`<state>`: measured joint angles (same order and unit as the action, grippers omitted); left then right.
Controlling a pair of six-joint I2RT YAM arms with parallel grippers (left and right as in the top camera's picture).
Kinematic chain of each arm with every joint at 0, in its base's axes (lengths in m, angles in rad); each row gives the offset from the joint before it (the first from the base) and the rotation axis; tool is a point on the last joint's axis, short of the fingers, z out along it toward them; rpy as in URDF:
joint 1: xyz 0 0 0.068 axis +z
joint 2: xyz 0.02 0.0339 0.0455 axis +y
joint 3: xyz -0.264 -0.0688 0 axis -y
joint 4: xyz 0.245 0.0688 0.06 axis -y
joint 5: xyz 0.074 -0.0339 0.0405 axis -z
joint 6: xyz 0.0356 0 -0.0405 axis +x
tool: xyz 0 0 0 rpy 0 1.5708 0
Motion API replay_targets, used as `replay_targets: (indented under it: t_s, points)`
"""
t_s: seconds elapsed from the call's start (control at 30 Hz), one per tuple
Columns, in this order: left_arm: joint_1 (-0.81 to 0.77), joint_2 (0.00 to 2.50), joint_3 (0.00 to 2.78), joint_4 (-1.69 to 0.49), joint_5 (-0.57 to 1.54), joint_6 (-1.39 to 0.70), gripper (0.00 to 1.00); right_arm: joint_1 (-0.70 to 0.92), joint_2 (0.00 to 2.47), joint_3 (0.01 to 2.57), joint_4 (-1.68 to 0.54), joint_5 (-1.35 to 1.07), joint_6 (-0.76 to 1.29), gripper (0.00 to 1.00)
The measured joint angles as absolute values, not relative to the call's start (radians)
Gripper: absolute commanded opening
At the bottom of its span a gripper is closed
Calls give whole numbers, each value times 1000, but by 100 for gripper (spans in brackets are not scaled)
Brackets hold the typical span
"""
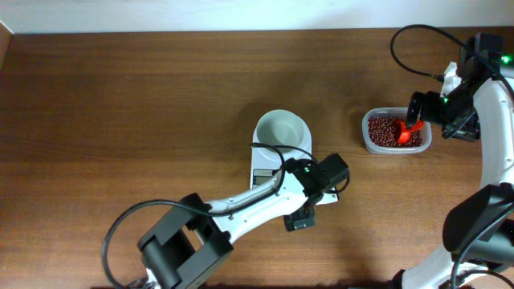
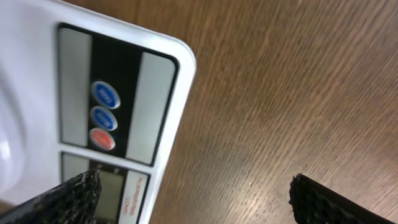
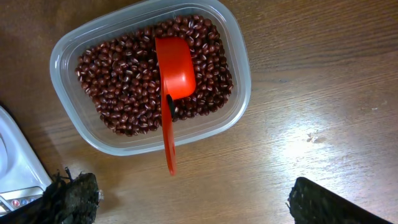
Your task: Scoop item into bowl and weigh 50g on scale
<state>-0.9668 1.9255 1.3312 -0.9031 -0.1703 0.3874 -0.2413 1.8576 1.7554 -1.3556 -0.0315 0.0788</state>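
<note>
Where the surface (image 1: 120, 104) is seen from overhead, the white bowl (image 1: 281, 128) is set on the far part of the scale (image 1: 263, 171). Well to its right the beans (image 1: 385, 132) are held in a clear tub (image 1: 365, 143), a red scoop (image 1: 412, 131) laid on them. From the left wrist, the left hand (image 2: 196, 183) is shown spread open beside the scale's buttons. From the right wrist, the right hand (image 3: 193, 185) is shown spread open beside the tub.
</note>
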Motion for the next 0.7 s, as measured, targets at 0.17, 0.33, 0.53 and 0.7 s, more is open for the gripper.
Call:
replay_targets:
  t_s: [0.17, 0.33, 0.53, 0.7]
  points:
    - [-952, 1976, 1329, -892, -118, 429, 99, -241, 1858, 1755, -1356, -31, 78, 99]
    - [-921, 1976, 1329, -849, -108, 432, 99, -241, 1858, 1755, -1356, -31, 79, 99]
    - [-916, 1976, 1329, -844, -104, 434, 100, -241, 1858, 1755, -1356, -31, 79, 99]
    - [-916, 1977, 1329, -845, -103, 435, 99, -241, 1858, 1755, -1356, -31, 79, 99]
